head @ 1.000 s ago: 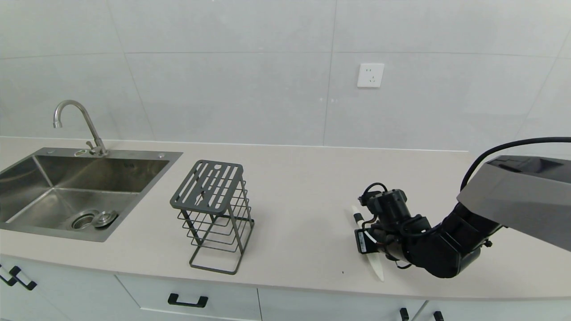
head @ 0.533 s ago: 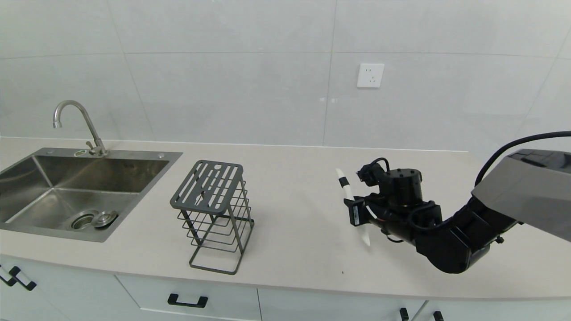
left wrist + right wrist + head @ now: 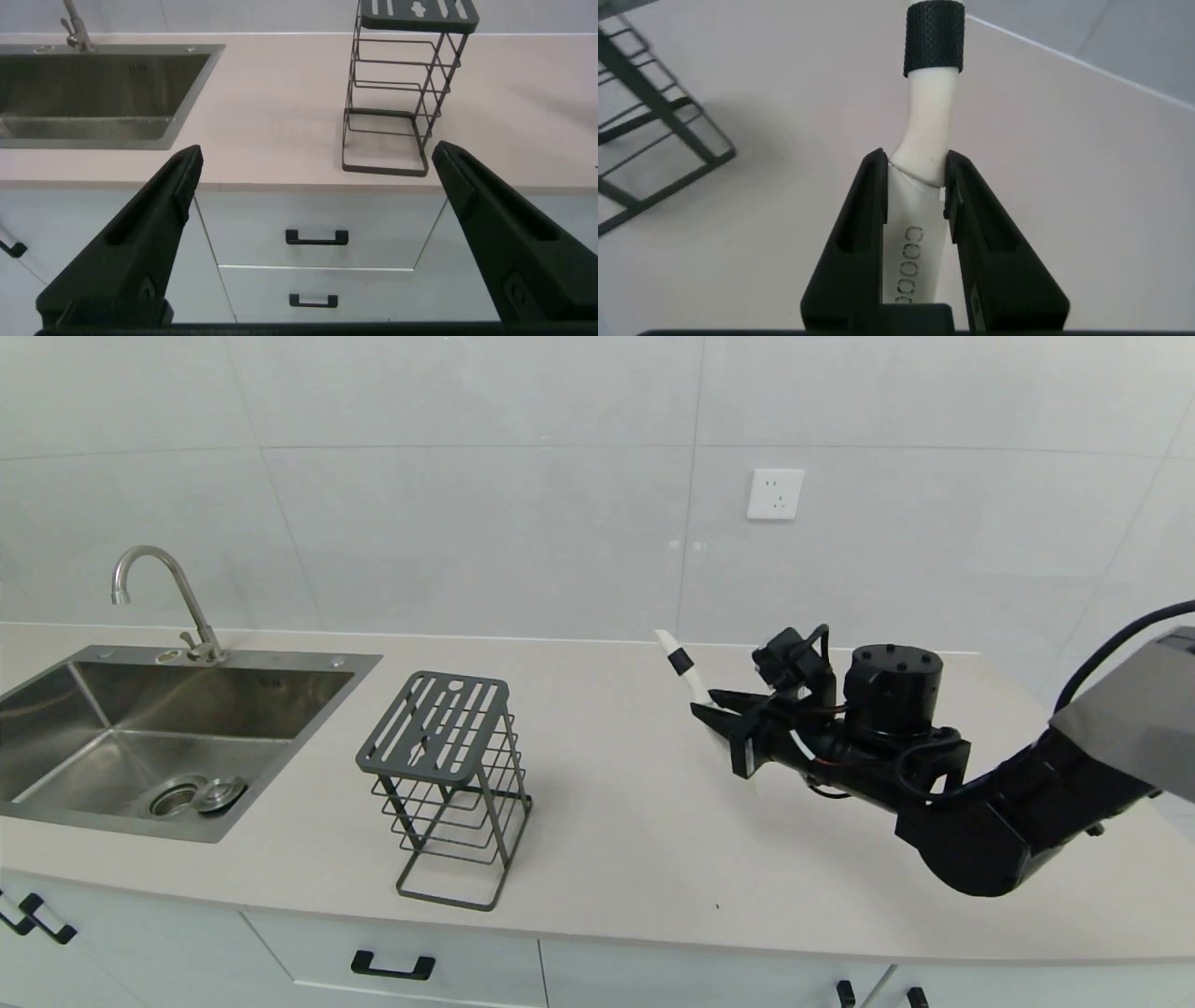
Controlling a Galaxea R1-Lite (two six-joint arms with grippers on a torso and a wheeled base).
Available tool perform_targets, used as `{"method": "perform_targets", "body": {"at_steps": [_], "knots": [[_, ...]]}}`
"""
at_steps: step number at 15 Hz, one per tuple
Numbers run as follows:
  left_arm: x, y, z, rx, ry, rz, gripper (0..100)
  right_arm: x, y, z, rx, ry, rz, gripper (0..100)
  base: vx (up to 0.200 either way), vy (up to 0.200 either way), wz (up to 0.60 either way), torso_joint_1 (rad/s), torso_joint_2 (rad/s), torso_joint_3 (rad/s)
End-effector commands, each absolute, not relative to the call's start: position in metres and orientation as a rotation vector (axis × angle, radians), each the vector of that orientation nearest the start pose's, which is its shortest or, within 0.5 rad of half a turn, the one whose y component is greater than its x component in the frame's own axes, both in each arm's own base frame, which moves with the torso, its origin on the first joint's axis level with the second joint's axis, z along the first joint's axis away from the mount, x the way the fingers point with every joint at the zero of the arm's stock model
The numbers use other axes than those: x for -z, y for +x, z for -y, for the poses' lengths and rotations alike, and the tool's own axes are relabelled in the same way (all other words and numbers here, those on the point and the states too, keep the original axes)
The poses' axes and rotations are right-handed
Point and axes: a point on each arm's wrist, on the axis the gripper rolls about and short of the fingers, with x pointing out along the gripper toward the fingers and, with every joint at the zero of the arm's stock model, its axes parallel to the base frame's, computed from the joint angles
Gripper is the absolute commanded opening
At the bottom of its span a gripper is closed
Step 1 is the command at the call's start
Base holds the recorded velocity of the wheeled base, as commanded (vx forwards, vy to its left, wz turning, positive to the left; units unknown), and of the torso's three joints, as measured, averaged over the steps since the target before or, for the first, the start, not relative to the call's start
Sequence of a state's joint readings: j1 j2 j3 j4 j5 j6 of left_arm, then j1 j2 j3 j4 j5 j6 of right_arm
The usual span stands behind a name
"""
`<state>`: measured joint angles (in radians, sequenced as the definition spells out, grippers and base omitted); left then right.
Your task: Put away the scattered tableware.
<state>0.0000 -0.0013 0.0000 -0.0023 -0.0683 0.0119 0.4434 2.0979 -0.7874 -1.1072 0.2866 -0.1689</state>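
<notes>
I see right gripper (image 3: 915,175) jaws clamped on white utensil (image 3: 926,117) mid-shaft, black-capped end past tips; left gripper (image 3: 318,154) jaws wide.

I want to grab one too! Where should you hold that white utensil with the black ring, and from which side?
Hold the white utensil on its plain white middle, just below the black ring, coming from its two sides so the grip closes across the narrow width. The right gripper is shut on it that way. It is slim there, and the ringed end is left free.
</notes>
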Motion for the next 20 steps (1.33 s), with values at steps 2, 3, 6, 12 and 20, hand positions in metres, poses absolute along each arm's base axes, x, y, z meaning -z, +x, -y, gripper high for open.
{"method": "perform_targets", "body": {"at_steps": [2, 3, 6, 12, 20], "knots": [[-0.076, -0.023, 0.002, 0.071, 0.012, 0.003, 100, -0.113, 0.331, -0.143, -0.800, -0.237, -0.045, 0, 0.000, 0.000, 0.00, 0.000, 0.00, 0.000], [-0.076, -0.023, 0.002, 0.072, 0.017, 0.004, 100, -0.115, 0.330, -0.138, -0.855, -0.275, -0.013, 0, 0.000, 0.000, 0.00, 0.000, 0.00, 0.000], [-0.076, -0.023, 0.002, 0.089, 0.028, 0.006, 100, -0.119, 0.317, -0.136, -0.907, -0.298, 0.002, 0, 0.000, 0.000, 0.00, 0.000, 0.00, 0.000], [-0.111, -0.030, 0.004, 0.186, 0.054, 0.358, 100, -0.115, 0.293, -0.139, -0.946, -0.299, -0.011, 0, 0.000, 0.000, 0.00, 0.000, 0.00, 0.000], [-0.197, -0.003, 0.014, 0.770, -0.274, 0.087, 100, -0.127, 0.287, -0.150, -1.032, -0.286, 0.086, 0, 0.000, 0.000, 0.00, 0.000, 0.00, 0.000]]}}
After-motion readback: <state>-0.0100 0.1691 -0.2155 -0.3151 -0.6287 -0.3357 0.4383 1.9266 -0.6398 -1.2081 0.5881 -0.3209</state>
